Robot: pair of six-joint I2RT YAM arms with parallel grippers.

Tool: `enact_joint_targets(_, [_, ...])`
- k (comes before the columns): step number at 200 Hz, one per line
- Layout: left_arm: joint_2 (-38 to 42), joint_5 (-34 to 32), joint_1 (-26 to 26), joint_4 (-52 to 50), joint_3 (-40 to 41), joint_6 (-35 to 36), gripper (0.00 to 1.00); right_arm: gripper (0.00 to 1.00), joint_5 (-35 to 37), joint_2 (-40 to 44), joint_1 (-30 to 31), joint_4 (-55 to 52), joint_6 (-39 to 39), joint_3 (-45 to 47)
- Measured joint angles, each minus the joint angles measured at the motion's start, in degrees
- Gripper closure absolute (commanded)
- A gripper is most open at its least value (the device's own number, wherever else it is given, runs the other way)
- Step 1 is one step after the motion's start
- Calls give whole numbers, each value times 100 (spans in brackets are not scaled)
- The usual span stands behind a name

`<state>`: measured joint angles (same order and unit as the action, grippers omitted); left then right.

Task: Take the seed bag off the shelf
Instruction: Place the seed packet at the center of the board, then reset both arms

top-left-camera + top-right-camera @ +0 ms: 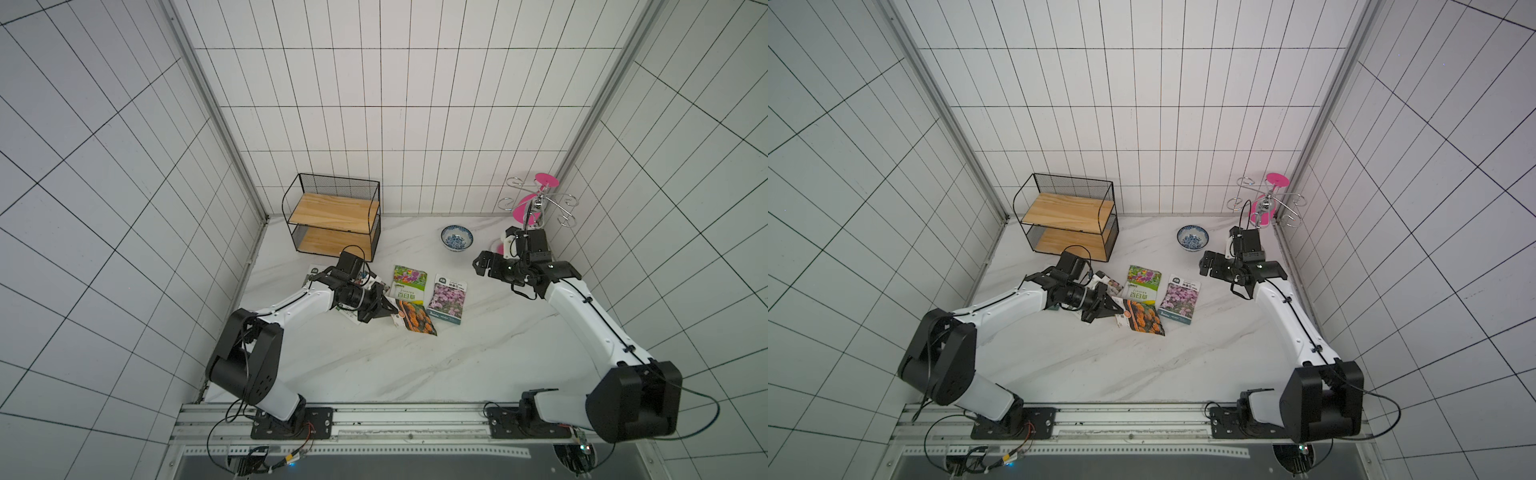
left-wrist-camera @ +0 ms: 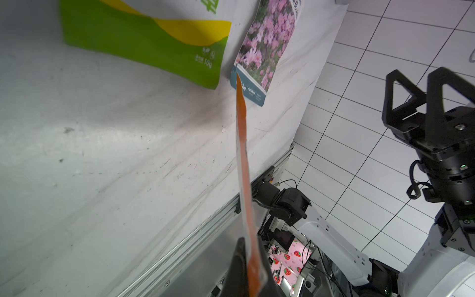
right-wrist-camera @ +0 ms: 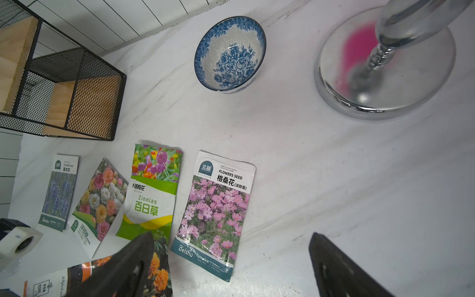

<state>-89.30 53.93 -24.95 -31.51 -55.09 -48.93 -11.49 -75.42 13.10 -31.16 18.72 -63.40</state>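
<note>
My left gripper (image 1: pixel 394 311) (image 1: pixel 1121 309) (image 2: pixel 250 257) is shut on one edge of the seed bag (image 1: pixel 417 321) (image 1: pixel 1144 318), an orange marigold packet. In the left wrist view the seed bag (image 2: pixel 242 144) shows edge-on as a thin orange strip. It hangs low over the white table, in front of the shelf (image 1: pixel 334 216) (image 1: pixel 1067 216) (image 3: pixel 64 90). Both wooden boards of the shelf are bare. My right gripper (image 1: pixel 478 264) (image 3: pixel 231 270) stands open over the table's right side, holding nothing.
A zinnia packet (image 1: pixel 409 282) and a pink cosmos packet (image 1: pixel 446 297) lie flat beside the held bag. A lavender packet (image 3: pixel 60 192) and a rose packet (image 3: pixel 100 200) lie by my left arm. A blue-and-white bowl (image 1: pixel 456 237) and a chrome stand (image 1: pixel 536 203) sit at the back right.
</note>
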Motion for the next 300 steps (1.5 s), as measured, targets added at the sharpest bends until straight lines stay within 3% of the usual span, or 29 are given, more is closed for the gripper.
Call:
enact_joint_targets(33, [-330,116,-46,-697,35,562,98,1,0,0,0,2,2,2])
enact_joint_targets(48, [-586,31,-57,-1034,39,811,77,1,0,0,0,7,2,48])
enact_joint_targets(58, [-726,-85,-57,-1226,37,911,53,1,0,0,0,7,2,90])
enact_joint_targets(80, [-822,-413,-57,-1582,33,1084,28,1,7,0,0,2,2,162])
enact_joint_targets(92, [-817,-555,-52,-1714,9,1082,3,1,17,0,0,2,0,175])
enact_joint_targets(132, [-802,-1073,-7,-2267,-221,1108,2,1,48,0,-17,2,-4,175])
enact_joint_targets(158, [-695,-1499,208,-2774,-822,1196,2,1,70,0,-197,2,-66,179])
enact_joint_targets(191, [-656,-2186,1023,-2966,-1932,1283,2,1,306,-179,-697,70,-267,184])
enact_joint_targets(231, [-857,-3748,2037,-2564,-2896,1650,2,1,1084,-752,-981,868,-522,490])
enact_joint_targets(264, [-1128,-4725,2669,-1519,-2542,2153,2,1,1932,-953,-1016,2352,-787,1362])
enact_joint_targets(300, [-750,-5713,3075,702,-643,2472,1,1,2391,-1331,-1016,4107,-1250,2236])
